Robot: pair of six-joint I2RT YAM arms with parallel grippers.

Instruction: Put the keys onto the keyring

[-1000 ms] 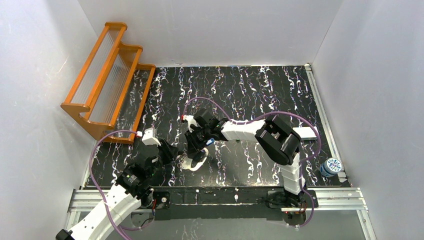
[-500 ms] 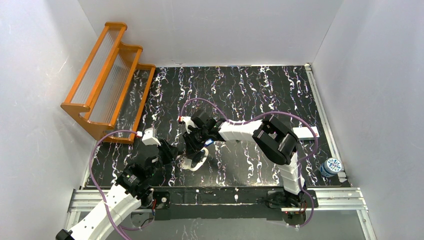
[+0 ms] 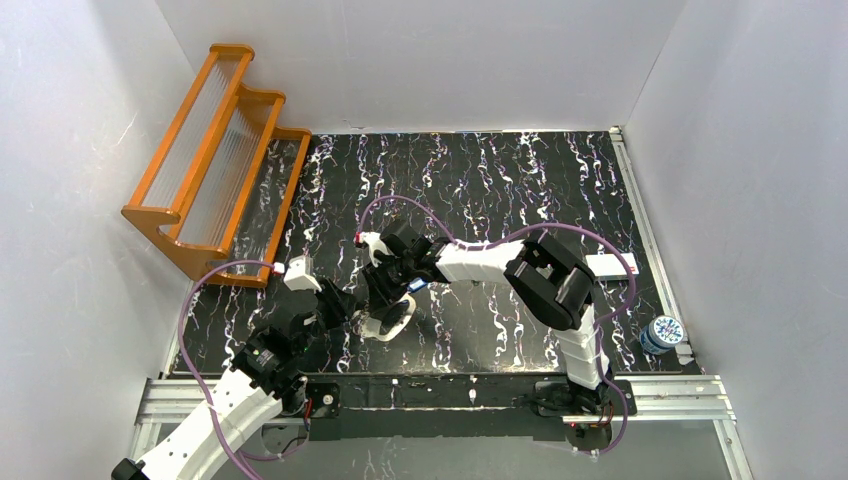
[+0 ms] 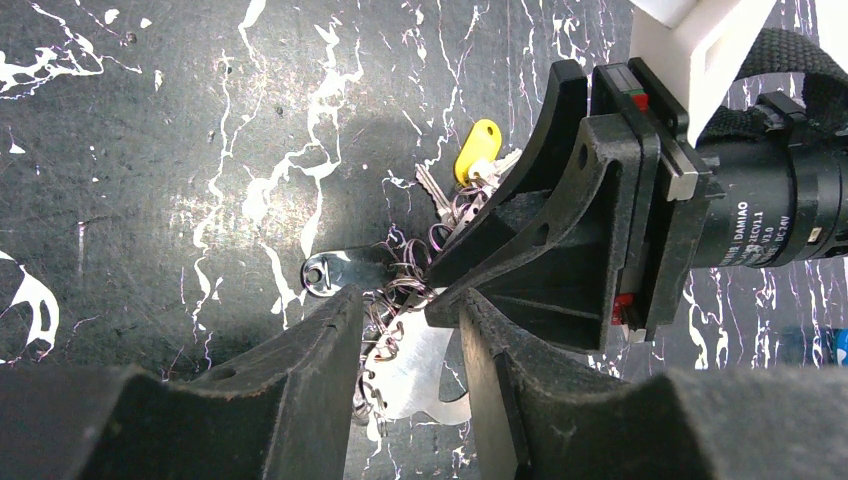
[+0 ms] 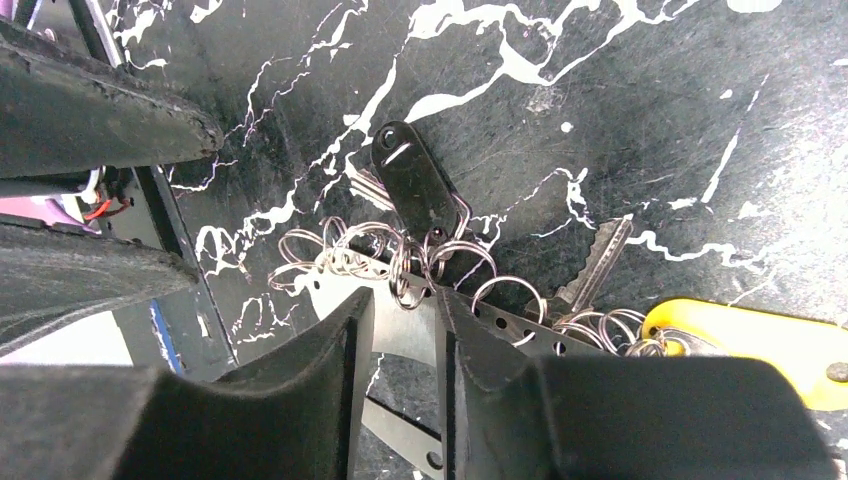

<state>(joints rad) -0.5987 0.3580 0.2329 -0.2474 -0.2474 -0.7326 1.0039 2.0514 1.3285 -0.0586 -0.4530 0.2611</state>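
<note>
1. The keyring (image 4: 420,370), a flat silver plate carrying a tangle of thin wire rings (image 5: 400,265), sits toward the near left of the black marbled tabletop (image 3: 520,180), where the two arms meet.
2. The left fingers (image 4: 325,335) are part open just short of the keyring; the plate lies beyond the empty gap between them.
3. The right fingers (image 5: 345,340) point down into the tangle of rings, their tips just beside the left ones. Only a narrow gap separates them, and a holed strip of the plate shows in it. I cannot tell whether they pinch a ring or merely touch it.
4. A yellow key head (image 4: 478,150) lies on the tabletop at the far edge of the tangle, with a bare silver key (image 5: 597,262) just beside it.
5. A black fob (image 5: 412,180) lies flat, touching the rings.
6. An orange wooden rack (image 3: 215,160) stands at the far left, well apart from both arms.
</note>
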